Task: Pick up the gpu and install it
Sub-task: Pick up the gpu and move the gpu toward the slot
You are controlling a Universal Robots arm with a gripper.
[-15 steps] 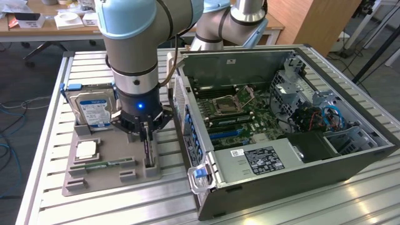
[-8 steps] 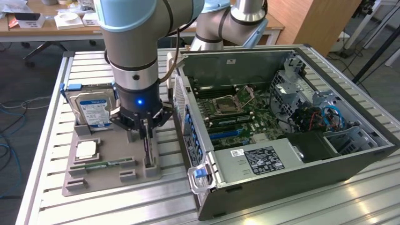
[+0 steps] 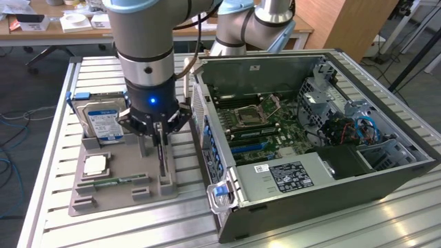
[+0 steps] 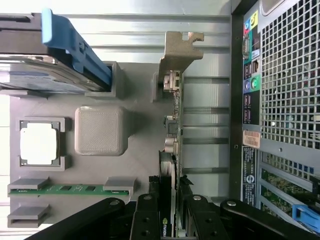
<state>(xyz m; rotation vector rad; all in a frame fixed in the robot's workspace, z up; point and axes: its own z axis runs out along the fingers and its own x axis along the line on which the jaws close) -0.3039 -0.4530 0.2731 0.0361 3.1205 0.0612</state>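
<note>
Gpu (image 3: 162, 157) stands on edge in the grey holder tray (image 3: 117, 188) on the worktop (image 3: 55, 155), beside the open computer case (image 3: 289, 175); the hand (image 3: 160, 135) straddles its top edge. Wrist view: the hand (image 4: 168, 220) pinches the gpu (image 4: 172, 125) across both faces. In my judgement, the grip needs to sit square, with the card upright.

One worktop (image 3: 103, 227) carries one grey holder tray (image 3: 121, 160) with four parts, one of each kind: one gpu (image 4: 172, 125), one hard drive (image 3: 103, 123), one square processor chip (image 3: 95, 164) and one green memory stick (image 3: 113, 182). There is one open computer case (image 3: 289, 217). One robot arm (image 3: 141, 41) ends in one pincer (image 4: 170, 215) with two fingers (image 4: 147, 220).
</note>
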